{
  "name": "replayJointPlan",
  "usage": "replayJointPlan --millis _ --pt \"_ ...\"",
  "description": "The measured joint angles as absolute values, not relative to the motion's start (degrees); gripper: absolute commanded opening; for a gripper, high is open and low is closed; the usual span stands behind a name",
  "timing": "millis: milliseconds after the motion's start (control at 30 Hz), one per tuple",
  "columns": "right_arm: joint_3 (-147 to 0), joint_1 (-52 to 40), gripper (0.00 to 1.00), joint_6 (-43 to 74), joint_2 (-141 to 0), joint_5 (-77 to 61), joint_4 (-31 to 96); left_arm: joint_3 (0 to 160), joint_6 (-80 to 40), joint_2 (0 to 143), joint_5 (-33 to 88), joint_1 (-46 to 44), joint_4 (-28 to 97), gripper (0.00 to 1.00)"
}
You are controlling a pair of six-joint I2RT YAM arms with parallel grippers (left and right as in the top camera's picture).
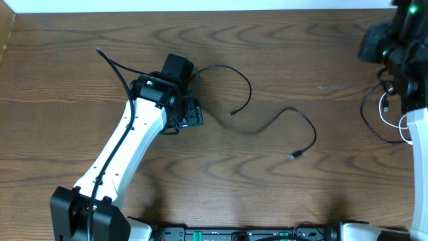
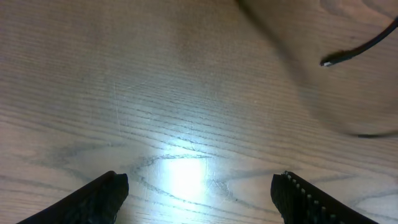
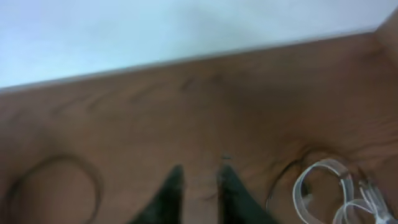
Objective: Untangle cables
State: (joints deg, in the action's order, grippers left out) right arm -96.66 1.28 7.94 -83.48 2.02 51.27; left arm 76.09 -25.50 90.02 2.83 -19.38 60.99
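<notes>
Showing right tool [image 3: 198,190] ajar: wrist only.

You are getting an evenly lit overhead view: soft light is falling from above, the tabletop [image 1: 281,194] grain is reading crisply, and the black cables [image 1: 314,139] are throwing only faint, soft-edged shadows.

In the left wrist view a bright glare patch is blooming low in the middle, washing the wood pale. The left tool [image 2: 199,193] is showing only as dark shapes at the bottom edge. The black cable tip [image 2: 348,55] is looking slightly soft, with a blurred cable running beside it.

The right wrist view is smearing all over. The white cable [image 3: 323,183] and the right tool [image 3: 201,171] are losing their edges, and the pale wall [image 3: 155,31] is taking on a bluish cast.
</notes>
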Motion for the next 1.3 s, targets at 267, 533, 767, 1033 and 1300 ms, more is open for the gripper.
replayJointPlan --millis 267,533,767,1033,1300 --pt "-96.6 -1.7 0.48 5.1 -92.1 -7.4 65.5 76.1 -25.5 90.0 2.8 -19.4 60.9 0.80" --pt "-96.6 -8.1 0.52 11.7 -100.9 -10.1 71.9 76.1 -25.5 90.0 2.8 -19.4 60.4 0.80" --pt "-96.6 -15.7 0.59 25.7 -111.2 -6.6 72.2 76.1 -25.5 90.0 2.8 -19.4 60.4 0.80" --pt "-95.4 -20.3 0.59 37.2 -115.9 -2.9 68.4 76.1 -25.5 90.0 2.8 -19.4 60.4 0.81" --pt "-86.7 -21.1 0.55 43.5 -115.9 -1.2 61.1 76.1 -25.5 90.0 2.9 -19.4 60.4 0.80"
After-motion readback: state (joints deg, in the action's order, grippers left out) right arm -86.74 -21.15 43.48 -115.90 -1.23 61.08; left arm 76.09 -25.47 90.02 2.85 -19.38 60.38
